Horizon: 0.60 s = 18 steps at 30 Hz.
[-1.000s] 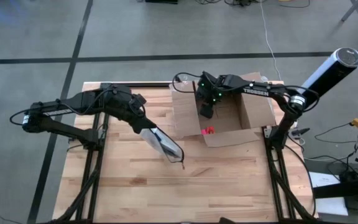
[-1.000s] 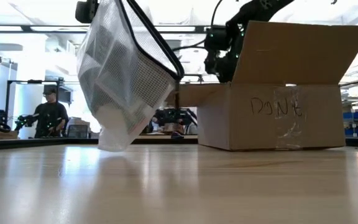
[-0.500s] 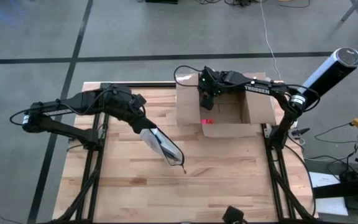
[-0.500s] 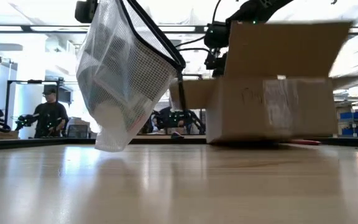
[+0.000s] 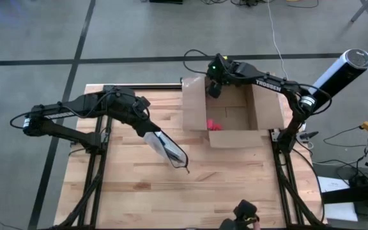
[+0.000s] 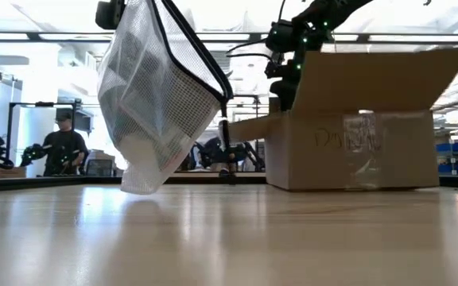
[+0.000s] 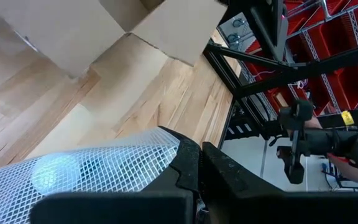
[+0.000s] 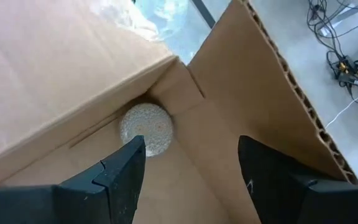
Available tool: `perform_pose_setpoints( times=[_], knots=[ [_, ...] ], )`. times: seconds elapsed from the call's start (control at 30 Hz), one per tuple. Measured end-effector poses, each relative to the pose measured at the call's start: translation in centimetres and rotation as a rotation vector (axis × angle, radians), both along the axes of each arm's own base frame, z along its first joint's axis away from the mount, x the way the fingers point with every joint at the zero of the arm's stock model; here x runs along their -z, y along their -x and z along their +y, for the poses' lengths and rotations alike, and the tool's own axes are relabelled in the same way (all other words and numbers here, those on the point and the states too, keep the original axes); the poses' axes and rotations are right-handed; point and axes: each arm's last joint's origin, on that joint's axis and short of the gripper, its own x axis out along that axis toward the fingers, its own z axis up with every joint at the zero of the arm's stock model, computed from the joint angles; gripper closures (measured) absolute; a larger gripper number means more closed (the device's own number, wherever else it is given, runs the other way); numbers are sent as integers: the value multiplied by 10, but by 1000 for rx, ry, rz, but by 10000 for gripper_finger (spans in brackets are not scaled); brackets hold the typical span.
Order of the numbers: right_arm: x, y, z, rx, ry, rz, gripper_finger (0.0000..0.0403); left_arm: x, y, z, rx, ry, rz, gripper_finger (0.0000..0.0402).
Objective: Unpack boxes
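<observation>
The brown cardboard box (image 5: 232, 114) stands open at the table's far right, its flaps spread; in the low view the box (image 6: 356, 147) shows a taped, written-on side. A small red thing (image 5: 213, 125) lies inside it near the left wall. My right gripper (image 5: 214, 89) hangs open over the box's far left inside corner, where a white round pad (image 8: 145, 128) lies. My left gripper (image 5: 147, 130) is shut on a translucent mesh zip pouch (image 5: 170, 151) left of the box, over the middle of the table. My left gripper pinches the pouch's dark-trimmed top edge (image 7: 180, 148) between its two shut fingers, coming slanting down from the table's left. The pouch (image 6: 161, 95) hangs tilted below the fingers, clear of the table, with things showing inside it.
Bare wooden table (image 5: 126, 191) lies in front of the box and under the pouch. A person (image 6: 62, 147) stands far off in the room behind. A dark object (image 5: 243, 209) shows at the table's near edge.
My right gripper has risen and gone from the middle of the box toward its far left corner, tipping as it went. The box has turned and slid a little on the table and now sits squarer to the table's edges. The pouch has stayed hanging still.
</observation>
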Motion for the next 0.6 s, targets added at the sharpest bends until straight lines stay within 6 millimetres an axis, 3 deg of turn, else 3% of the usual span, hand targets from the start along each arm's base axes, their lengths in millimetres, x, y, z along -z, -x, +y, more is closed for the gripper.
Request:
perform_pose_setpoints(
  times=[0.6],
  knots=[
    [-4,34,-47,97,65,-20,182,0,0,0,-8,12,2,402]
  ],
)
